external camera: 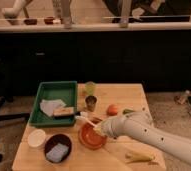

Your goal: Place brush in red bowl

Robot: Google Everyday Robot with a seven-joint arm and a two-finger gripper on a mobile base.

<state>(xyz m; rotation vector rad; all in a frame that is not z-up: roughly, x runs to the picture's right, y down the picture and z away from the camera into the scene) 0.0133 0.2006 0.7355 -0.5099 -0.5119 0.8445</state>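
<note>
White arm [159, 137] from near right — pincer [98, 129] over red bowl [89, 141]
brush [86, 119] sticks out far-left of it, across the far rim — can't tell the grip.

At lower centre the gripper [99, 129] sits over the large bowl [87, 142], brush [85, 118] at its upper-left edge, tray [56, 94] farther upper left.

The arm [154, 135] is showing as a thick, off-white cylindrical tube, with a row of small dark dots running along its side. It is rounding off at a bulkier joint before the gripper [99, 129], equally pale, which is sitting over the right rim of the red bowl [90, 139].
</note>
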